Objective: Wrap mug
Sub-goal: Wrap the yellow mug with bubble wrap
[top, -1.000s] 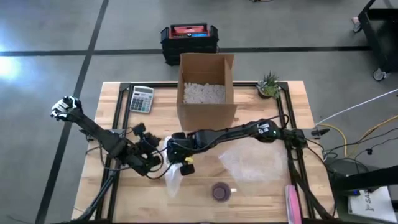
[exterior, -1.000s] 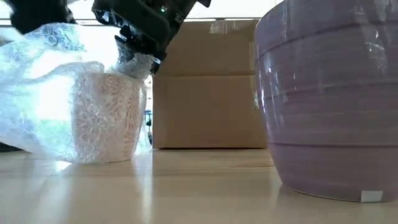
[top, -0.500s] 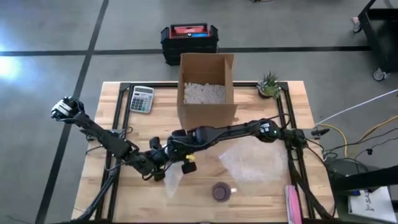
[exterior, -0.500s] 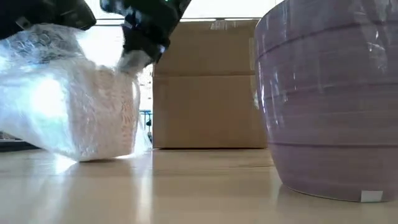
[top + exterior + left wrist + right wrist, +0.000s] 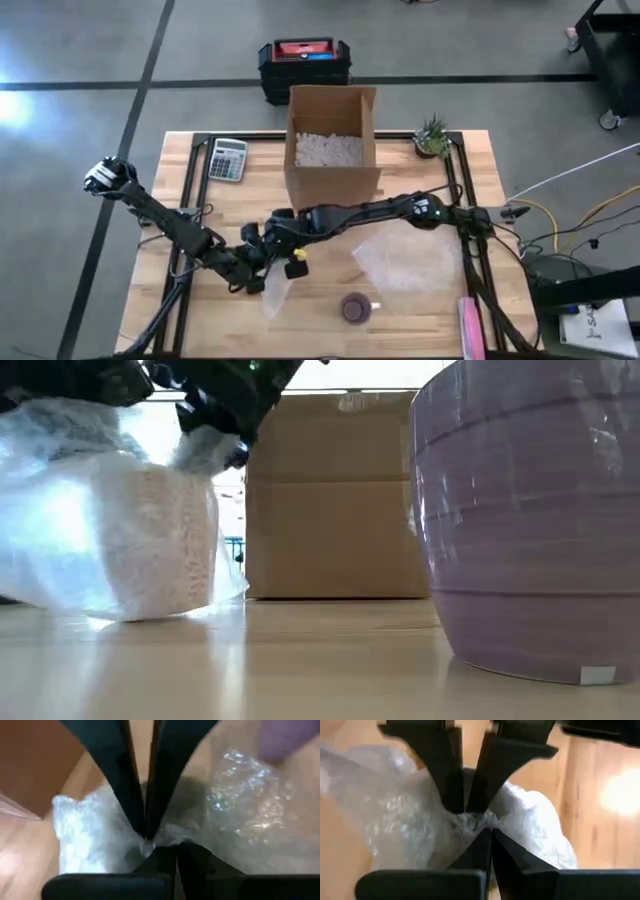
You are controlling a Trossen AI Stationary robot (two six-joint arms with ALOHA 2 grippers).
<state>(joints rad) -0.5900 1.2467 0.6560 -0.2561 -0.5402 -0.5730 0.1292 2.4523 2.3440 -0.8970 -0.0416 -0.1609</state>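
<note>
A whitish bundle in bubble wrap point(image 5: 273, 292) point(image 5: 120, 530) rests with its bottom on the table, left of centre near the front. My left gripper point(image 5: 256, 268) point(image 5: 169, 847) and my right gripper point(image 5: 284, 250) point(image 5: 486, 832) face each other over the bundle. Both are shut on the gathered wrap at its top. A purple mug point(image 5: 355, 308) point(image 5: 530, 520) stands bare and upright on the table to the right of the bundle. No gripper touches the mug. My left gripper pinches the gathered bubble wrap point(image 5: 150, 845) at the bundle's top between its two fingers, several layers bunched. It comes slanting down from the table's left. The bundle stays on the table below it. My right gripper pinches the same bunch of wrap point(image 5: 470, 820) between its two fingers, close against the other gripper's fingertips. It comes slanting down from the table's right and far side. The wrap spreads out below the fingers over the bundle.
A second sheet of bubble wrap point(image 5: 405, 258) lies flat right of centre. An open cardboard box point(image 5: 333, 150) with white filling stands at the far middle. There is a calculator point(image 5: 227, 158) at the far left, a small plant point(image 5: 432, 137) at the far right and a pink object point(image 5: 470, 325) at the near right.
My left gripper has gone toward the table's right, up to the bundle's top and my right gripper. The bundle has shifted a little toward the table's left, and its gathered top has moved with the grippers.
</note>
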